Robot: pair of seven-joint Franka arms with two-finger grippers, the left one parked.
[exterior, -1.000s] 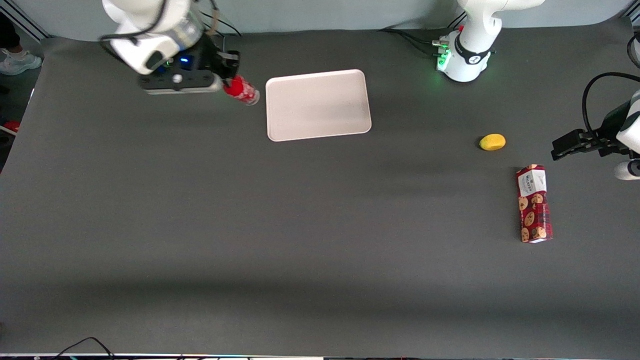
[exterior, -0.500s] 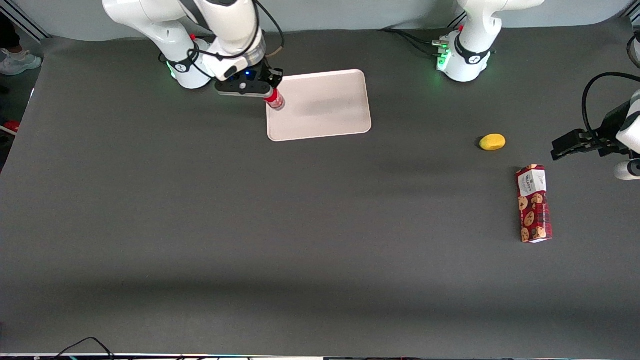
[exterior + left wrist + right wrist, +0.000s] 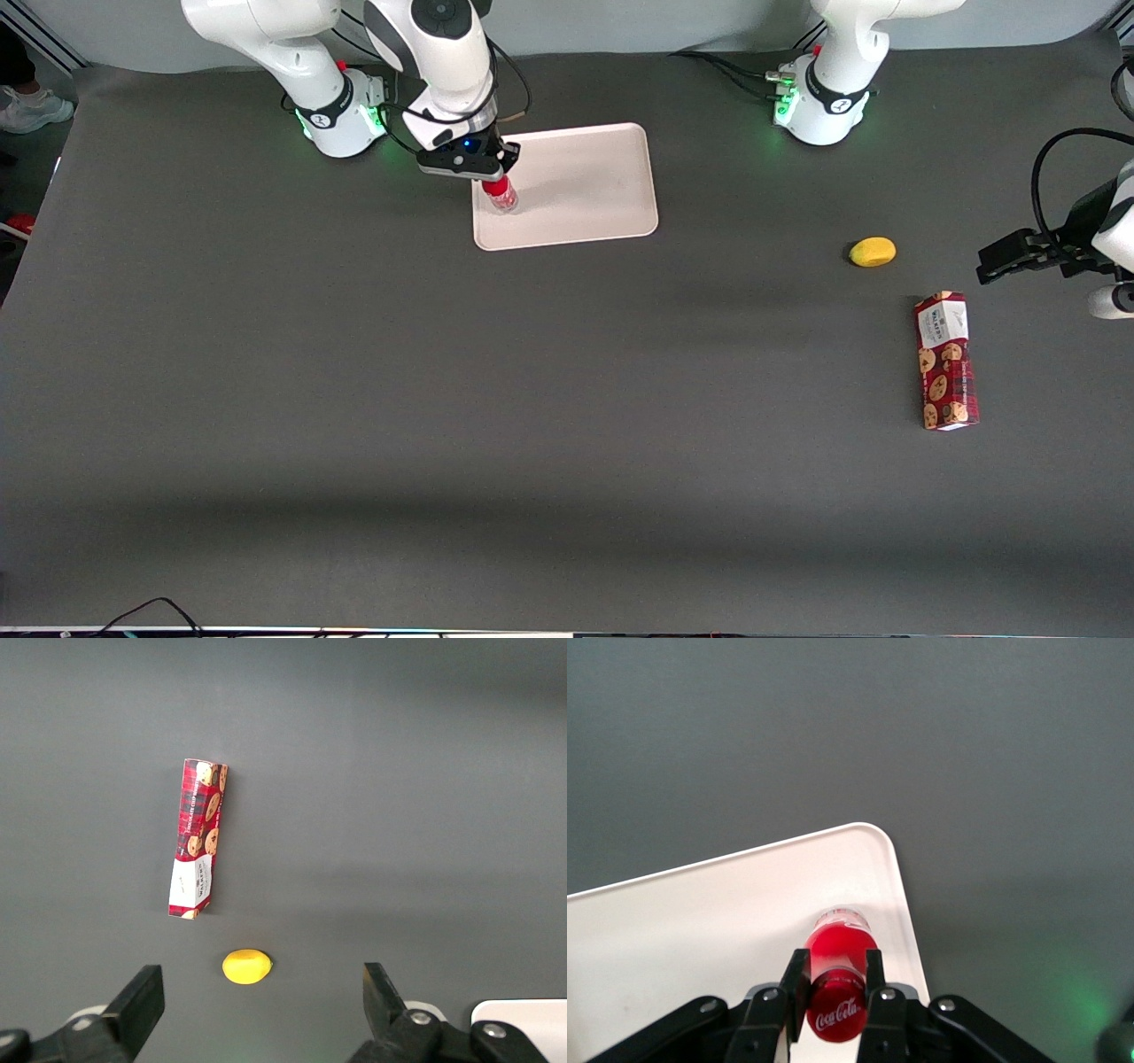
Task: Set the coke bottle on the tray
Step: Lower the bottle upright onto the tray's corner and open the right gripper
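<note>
One robot arm is at work over a dark grey table, and its gripper (image 3: 496, 180) hangs above the working-arm end of the tray (image 3: 585, 190), clamped narrowly around the upper part of the coke bottle (image 3: 502, 196). In the wrist view the two black fingers (image 3: 796, 981) press the red bottle (image 3: 837, 979) from either side just below its cap, with the white script lettering facing the camera and the clear base pointing down at the pale tray (image 3: 682, 930). The bottle hangs over the tray close to its rim and one rounded corner; whether the base already touches the surface cannot be told. The main risk, as I judge it, is tipping: the bottle is slim and tall, so releasing it while tilted or above the surface could make it fall over and roll. Being so near the low rim, it might also land half on the edge or roll off onto the table. A yellow lemon-like object (image 3: 873, 252) and a red cookie box (image 3: 946, 361) lie well apart, toward the parked arm's end, and pose no obstacle.
</note>
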